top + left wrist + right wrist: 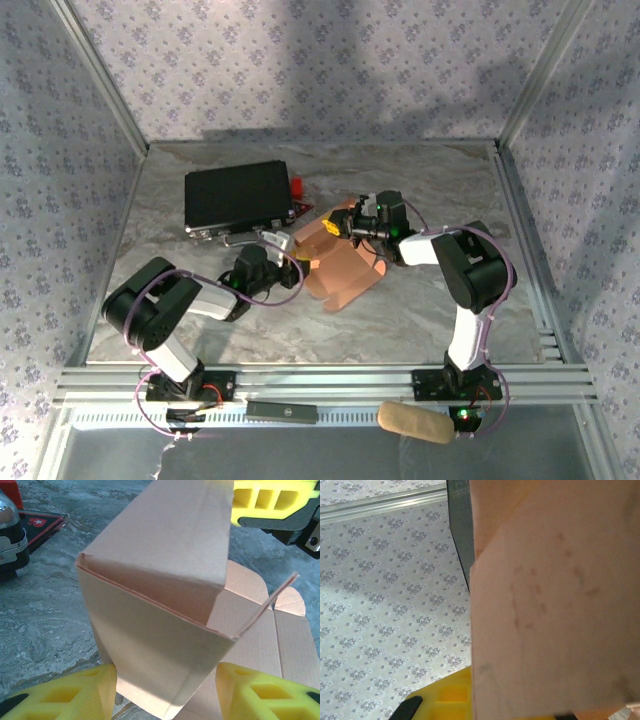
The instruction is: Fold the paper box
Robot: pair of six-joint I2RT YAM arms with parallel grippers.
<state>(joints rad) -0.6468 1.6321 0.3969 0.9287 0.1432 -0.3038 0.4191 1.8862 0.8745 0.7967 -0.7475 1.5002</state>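
The salmon-orange paper box (340, 262) lies partly folded at the table's middle. In the left wrist view its raised walls (160, 595) form a hollow corner over a flat panel (295, 645). My left gripper (166, 692) is open; its yellow fingers (75, 695) straddle the folded part, and the left one touches the card. My right gripper (346, 225) is at the box's far top edge, shut on an upright panel (555, 610). One yellow finger (445, 695) shows beside that panel, and the other is hidden behind it.
A black rectangular case (236, 197) sits at the back left, close behind the left gripper, with a small red object (296, 187) at its right end. A tan rounded pad (414, 422) rests on the front rail. Metal frame posts and patterned walls enclose the table.
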